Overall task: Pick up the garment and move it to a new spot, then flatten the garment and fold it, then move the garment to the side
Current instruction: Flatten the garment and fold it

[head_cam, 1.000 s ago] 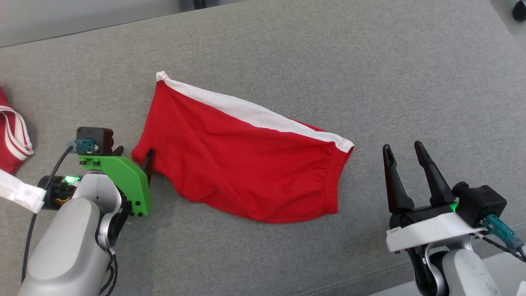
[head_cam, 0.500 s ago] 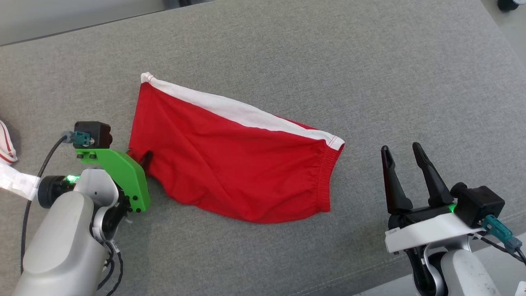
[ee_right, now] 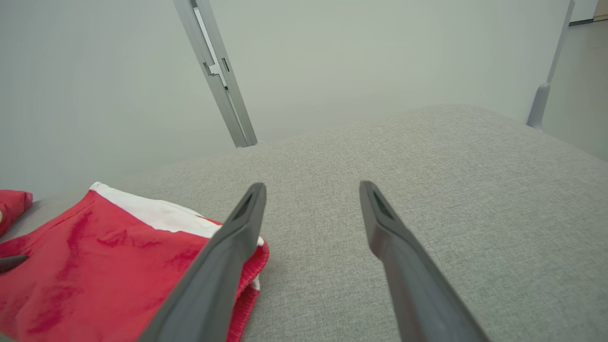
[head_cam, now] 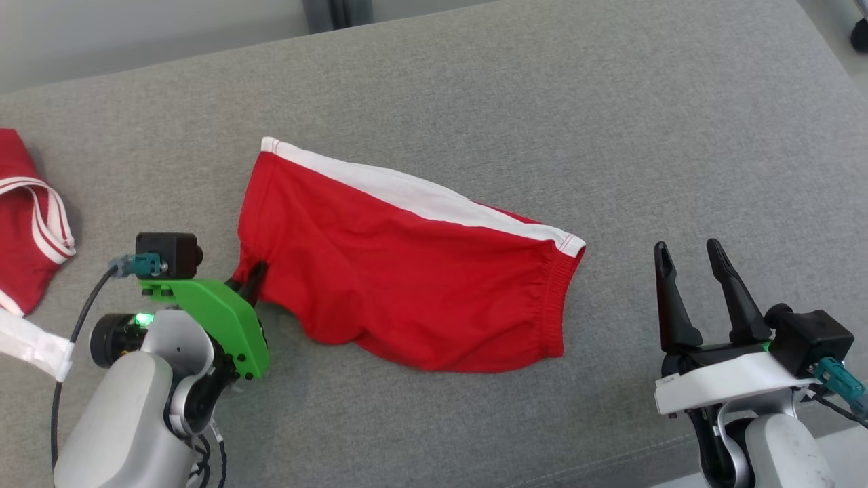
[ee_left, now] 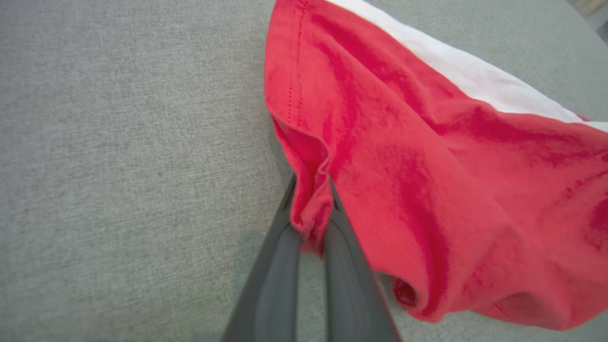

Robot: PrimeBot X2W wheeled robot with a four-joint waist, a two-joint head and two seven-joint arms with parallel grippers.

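Grey woven fabric surface (head_cam: 475,81) is seen across the head view. Red fabric shorts with a white side stripe (head_cam: 407,271) are laid mid-frame, wrinkled, folded in half. Left gripper (head_cam: 252,278), lower left, is clamped on the shorts' left hem corner. Right gripper (head_cam: 687,246), lower right, is held wide and empty, apart from the waistband. Another red garment with white stripes (head_cam: 27,224) is cut by the left edge.

Left wrist view: a bunched hem fold of the shorts (ee_left: 427,156) is pinched by the left gripper (ee_left: 311,199), centre frame.

Right wrist view: right gripper (ee_right: 312,187) is spread wide over bare surface. Shorts (ee_right: 95,247) are seen lower left, a grey metal post (ee_right: 218,71) upper left.
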